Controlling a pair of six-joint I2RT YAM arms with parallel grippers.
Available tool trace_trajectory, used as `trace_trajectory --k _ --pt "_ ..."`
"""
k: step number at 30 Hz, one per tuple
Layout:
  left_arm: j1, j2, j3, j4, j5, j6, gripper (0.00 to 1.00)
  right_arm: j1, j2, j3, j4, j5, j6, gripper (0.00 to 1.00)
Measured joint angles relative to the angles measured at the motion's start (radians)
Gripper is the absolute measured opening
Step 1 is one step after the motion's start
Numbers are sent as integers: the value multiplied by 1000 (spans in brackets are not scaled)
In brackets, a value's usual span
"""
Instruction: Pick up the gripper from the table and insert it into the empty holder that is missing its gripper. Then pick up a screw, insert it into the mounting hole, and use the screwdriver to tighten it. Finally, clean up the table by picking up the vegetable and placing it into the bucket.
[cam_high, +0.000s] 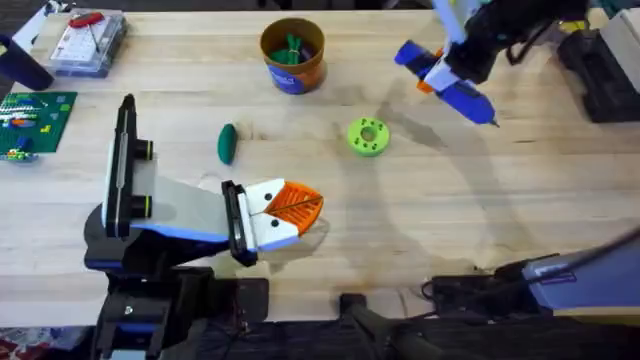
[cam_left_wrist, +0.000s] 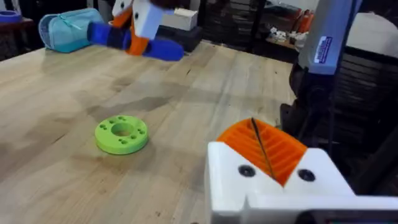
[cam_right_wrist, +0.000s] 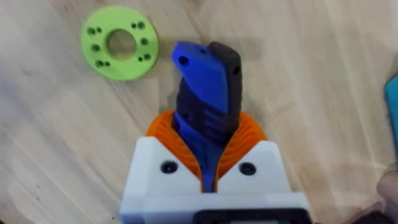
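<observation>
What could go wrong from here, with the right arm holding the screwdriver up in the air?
The screwdriver sits between the right gripper's ribbed pads, tilted; it might slip or twist. The vegetable lies on the table, outside the bucket; a low sweep could knock it or the green disc.

Table (cam_high: 440, 210) showing pale wood, matt, grain lines running across. Light-green disc (cam_right_wrist: 119, 42) looking like matt plastic, faintly layered. Screwdriver (cam_right_wrist: 205, 93) handle appearing smooth blue plastic with black rubbery bands. Right gripper (cam_right_wrist: 208, 163) pads showing ribbed orange plastic in white matt blocks. Vegetable (cam_high: 227, 142) looking smooth, slightly glossy green.
</observation>
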Motion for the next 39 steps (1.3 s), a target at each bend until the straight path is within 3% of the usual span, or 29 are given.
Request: trace_trajectory --k 13,39 --pt "0 0 0 0 0 0 15 0 328 1 54 115 2 57" --pt "0 0 0 0 0 0 7 -6 341 1 128 151 -84 58"
